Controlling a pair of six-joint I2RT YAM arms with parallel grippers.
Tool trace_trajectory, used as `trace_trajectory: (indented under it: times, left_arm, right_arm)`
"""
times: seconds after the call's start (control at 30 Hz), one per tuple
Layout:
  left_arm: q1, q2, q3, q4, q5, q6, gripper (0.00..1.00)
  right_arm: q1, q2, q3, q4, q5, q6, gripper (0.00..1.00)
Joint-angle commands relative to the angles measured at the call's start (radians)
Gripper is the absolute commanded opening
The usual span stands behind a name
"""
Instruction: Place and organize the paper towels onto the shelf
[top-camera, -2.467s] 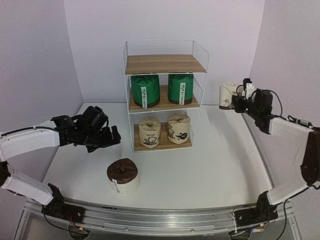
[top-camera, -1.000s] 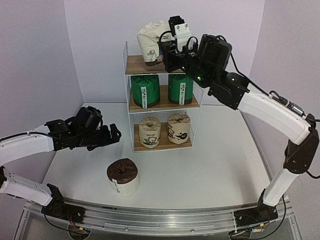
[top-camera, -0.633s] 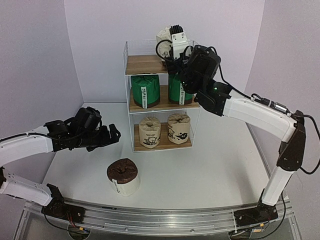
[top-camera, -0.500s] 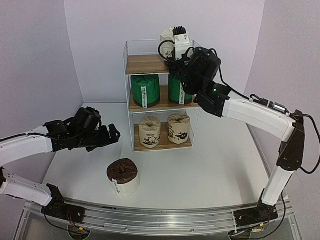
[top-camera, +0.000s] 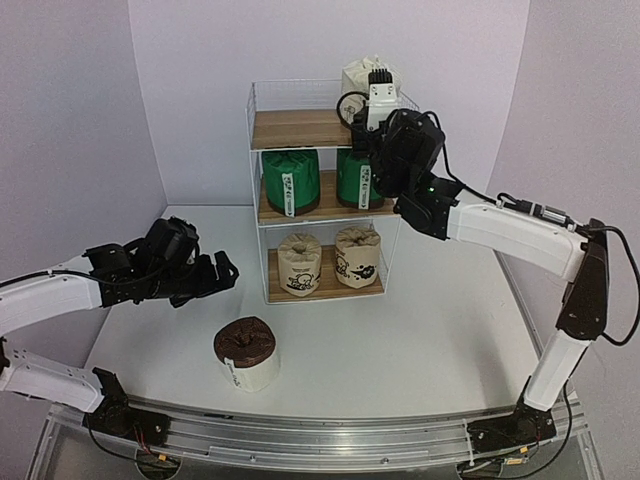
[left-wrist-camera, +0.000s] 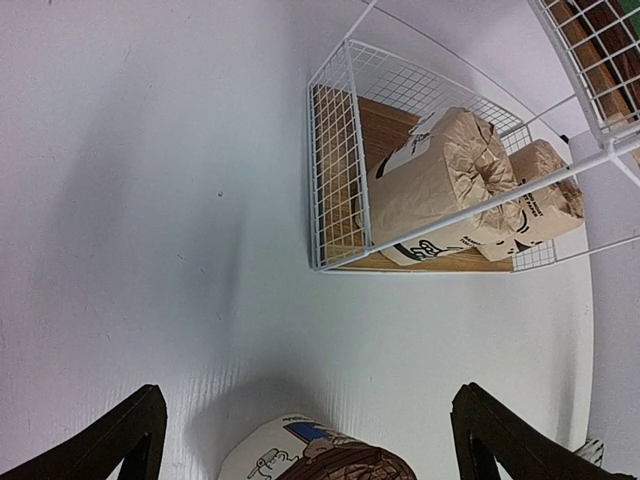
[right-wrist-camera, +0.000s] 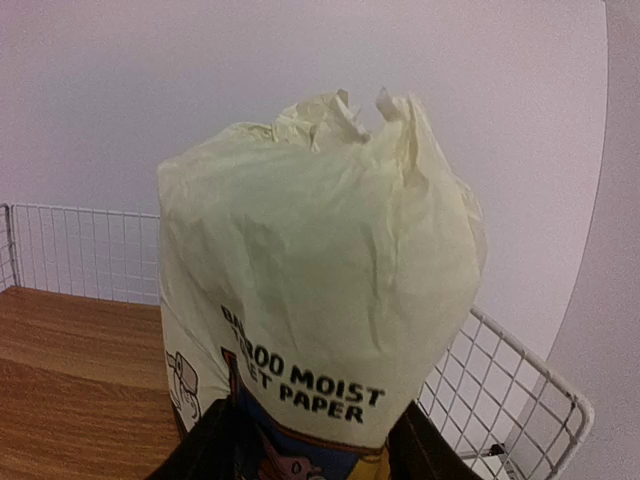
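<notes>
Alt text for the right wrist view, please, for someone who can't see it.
A pale cream wrapped paper roll printed MOIST PAPER fills the frame, being released at its base by the right gripper. Behind it: the shelf's brown wooden top board and white wire rail.

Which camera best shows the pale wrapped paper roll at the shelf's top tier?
Right wrist view: the pale wrapped paper roll fills the frame, its MOIST PAPER print readable. The top external view shows only its small crumpled top behind the right arm; the left wrist view misses it.
</notes>
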Motion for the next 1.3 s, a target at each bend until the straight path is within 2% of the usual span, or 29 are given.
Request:
trace_trajectory:
  times: [0.0, 0.13, 0.37, 0.47, 0.53, 0.63, 0.7, 0.83, 0.9, 1.0, 1.1, 1.27]
  left_arm:
    - [0.006, -0.038, -0.016, -0.011, 0.002, -0.017, 1.00]
    - [0.006, -0.040, -0.024, 0.000, 0.011, -0.017, 1.00]
    - [0.006, -0.020, -0.026, 0.002, 0.044, -0.015, 1.00]
    - [0.006, -0.006, -0.017, -0.016, 0.066, -0.003, 1.00]
    - [0.006, 0.005, -0.002, -0.044, 0.079, 0.006, 1.00]
    - [0.006, 0.020, 0.018, -0.088, 0.100, 0.026, 1.00]
    - [0.006, 0.024, 0.025, -0.109, 0.109, 0.037, 1.00]
    - [0.006, 0.026, 0.028, -0.122, 0.152, 0.063, 1.00]
    - [0.006, 0.032, 0.031, -0.129, 0.183, 0.077, 1.00]
    - [0.006, 0.055, 0.048, -0.171, 0.200, 0.071, 1.00]
    - [0.006, 0.072, 0.057, -0.204, 0.213, 0.061, 0.99]
    - [0.006, 0.081, 0.053, -0.228, 0.258, 0.068, 0.98]
  right_arm:
    - [-0.013, -0.105, -0.098, -0.043, 0.027, 0.099, 0.56]
    - [-0.012, -0.186, -0.141, -0.123, -0.047, 0.188, 0.66]
    - [-0.011, -0.291, -0.132, -0.402, -0.181, 0.352, 0.83]
    - [-0.012, -0.342, -0.119, -0.569, -0.244, 0.407, 0.87]
    - [-0.011, -0.381, -0.103, -0.735, -0.342, 0.459, 0.89]
    - [-0.012, -0.433, -0.100, -1.009, -0.591, 0.511, 0.91]
    - [-0.011, -0.485, -0.171, -1.078, -0.765, 0.547, 0.92]
    - [-0.011, -0.572, -0.349, -1.098, -0.964, 0.538, 0.92]
    - [-0.011, -0.604, -0.407, -1.101, -0.918, 0.562, 0.92]
    - [-0.012, -0.624, -0.469, -1.105, -0.799, 0.688, 0.93]
    - [-0.012, -0.594, -0.496, -1.107, -0.861, 0.774, 0.91]
    - [-0.011, -0.476, -0.510, -1.107, -0.976, 0.803, 0.86]
